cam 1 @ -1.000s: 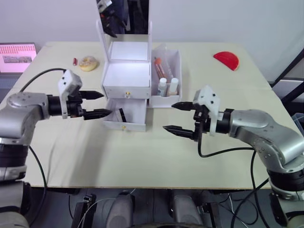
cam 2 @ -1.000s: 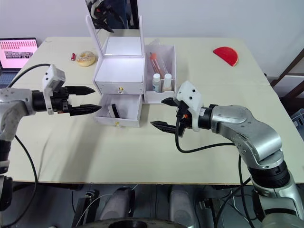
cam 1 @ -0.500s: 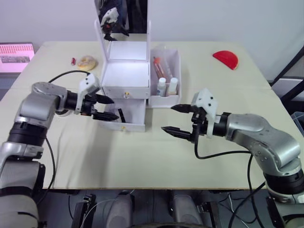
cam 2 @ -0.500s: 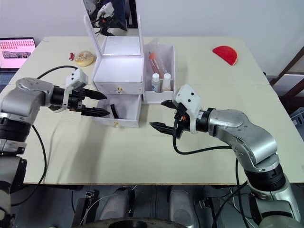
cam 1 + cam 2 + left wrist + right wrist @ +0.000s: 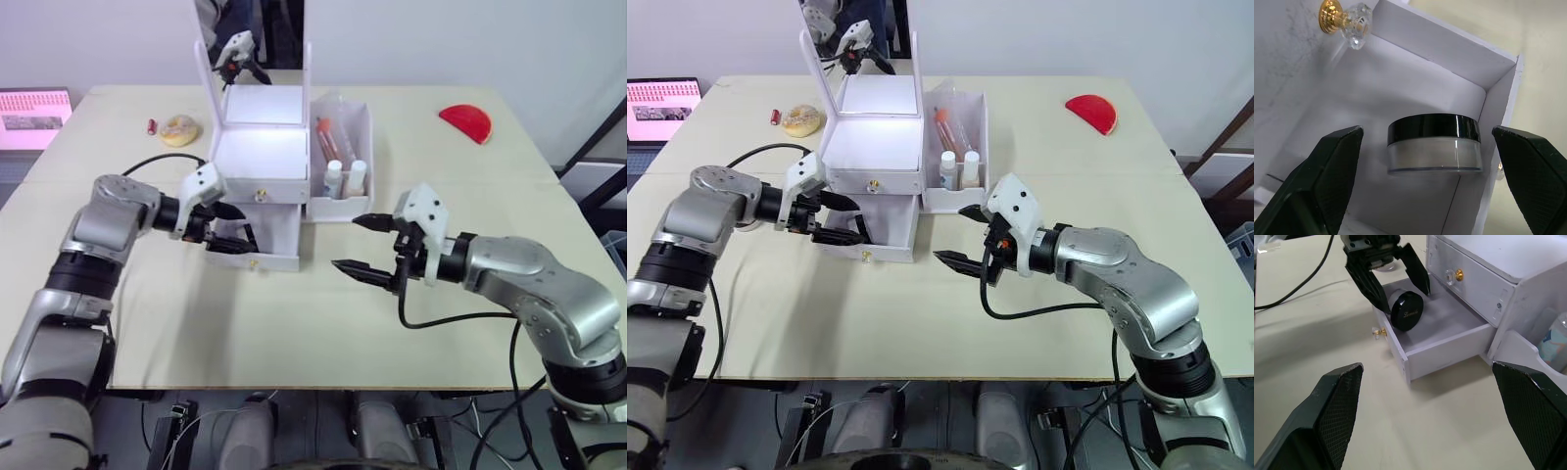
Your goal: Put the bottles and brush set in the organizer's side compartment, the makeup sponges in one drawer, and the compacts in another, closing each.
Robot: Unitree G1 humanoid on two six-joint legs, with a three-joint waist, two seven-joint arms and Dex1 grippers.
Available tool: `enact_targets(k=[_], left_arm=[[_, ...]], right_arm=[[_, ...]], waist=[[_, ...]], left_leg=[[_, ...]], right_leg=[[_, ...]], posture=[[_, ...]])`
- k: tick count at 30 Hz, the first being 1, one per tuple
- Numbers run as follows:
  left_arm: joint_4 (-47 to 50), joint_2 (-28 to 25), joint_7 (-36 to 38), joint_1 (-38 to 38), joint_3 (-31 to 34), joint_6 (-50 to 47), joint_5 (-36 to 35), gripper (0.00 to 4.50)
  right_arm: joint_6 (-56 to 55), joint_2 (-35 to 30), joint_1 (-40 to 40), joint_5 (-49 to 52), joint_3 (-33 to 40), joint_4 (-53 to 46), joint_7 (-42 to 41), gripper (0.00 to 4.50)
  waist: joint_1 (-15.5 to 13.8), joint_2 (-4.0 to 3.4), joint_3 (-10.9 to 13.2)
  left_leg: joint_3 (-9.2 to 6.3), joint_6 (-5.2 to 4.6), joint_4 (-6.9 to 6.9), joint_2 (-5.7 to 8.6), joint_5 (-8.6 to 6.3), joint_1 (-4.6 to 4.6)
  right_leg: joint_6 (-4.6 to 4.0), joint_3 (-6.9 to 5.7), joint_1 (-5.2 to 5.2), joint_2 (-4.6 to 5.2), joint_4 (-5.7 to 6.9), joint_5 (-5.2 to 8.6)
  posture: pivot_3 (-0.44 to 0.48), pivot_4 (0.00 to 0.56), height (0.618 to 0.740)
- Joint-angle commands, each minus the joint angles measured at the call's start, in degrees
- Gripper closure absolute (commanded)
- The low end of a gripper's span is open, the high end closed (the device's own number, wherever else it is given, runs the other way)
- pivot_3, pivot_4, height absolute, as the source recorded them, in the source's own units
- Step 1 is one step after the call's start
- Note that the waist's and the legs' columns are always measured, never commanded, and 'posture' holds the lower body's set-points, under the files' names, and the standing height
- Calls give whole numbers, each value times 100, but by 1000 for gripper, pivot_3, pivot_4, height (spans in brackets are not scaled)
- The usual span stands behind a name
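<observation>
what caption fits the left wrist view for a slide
Left gripper with open fingers around a black-lidded compact standing on edge in the open lower drawer.

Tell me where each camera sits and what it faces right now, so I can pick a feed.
Left and right eye views: on the head, looking forward and down at the table and white organizer; both arms show.
Left wrist view: on the left wrist, looking into the open lower drawer at the black-lidded compact; the left gripper has its jaws open around it.
Right wrist view: on the right wrist, facing the drawer front across the table; the right gripper has its jaws open.
Shared: both wrist views show the compact in the drawer.
</observation>
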State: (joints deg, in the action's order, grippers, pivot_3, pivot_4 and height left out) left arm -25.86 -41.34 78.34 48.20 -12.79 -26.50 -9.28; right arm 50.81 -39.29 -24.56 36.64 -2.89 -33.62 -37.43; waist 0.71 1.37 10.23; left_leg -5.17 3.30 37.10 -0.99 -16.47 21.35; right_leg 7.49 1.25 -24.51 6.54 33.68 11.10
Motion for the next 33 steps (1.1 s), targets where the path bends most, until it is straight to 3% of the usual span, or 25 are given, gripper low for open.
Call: enact_targets(k=[1,25,28,30,33], left_arm=[[-63,69,-84,200,6,135,129,59],[-408,243,111,368,73,154,286,59],[-405,242,119,388,88,132,277,831],[-393,245,124,398,97,107,271,1771],[-368,250,129,405,114,59,255,1920]], right_arm=[[-36,31,7,77,141,-191,44,0],[-78,16,-4,81,146,-181,148,0],[-88,16,-11,63,141,-164,154,0],[-95,18,-16,51,134,-154,157,0],[-105,22,-26,37,126,-140,159,0]], waist=[[4,0,0],[12,0,0],[12,0,0],[11,0,0],[11,0,0]], left_leg=[[0,0,0,0,0,0],[0,0,0,0,0,-2],[0,0,0,0,0,-2],[0,0,0,0,0,-2],[0,0,1,0,0,-2]], right_leg=[[5,0,0,0,0,-3],[7,0,0,0,3,-4],[7,0,0,0,4,-4],[7,0,0,0,4,-4],[7,0,0,0,6,-4]], posture=[[0,150,739],[0,150,739],[0,150,739],[0,150,739],[0,150,739]])
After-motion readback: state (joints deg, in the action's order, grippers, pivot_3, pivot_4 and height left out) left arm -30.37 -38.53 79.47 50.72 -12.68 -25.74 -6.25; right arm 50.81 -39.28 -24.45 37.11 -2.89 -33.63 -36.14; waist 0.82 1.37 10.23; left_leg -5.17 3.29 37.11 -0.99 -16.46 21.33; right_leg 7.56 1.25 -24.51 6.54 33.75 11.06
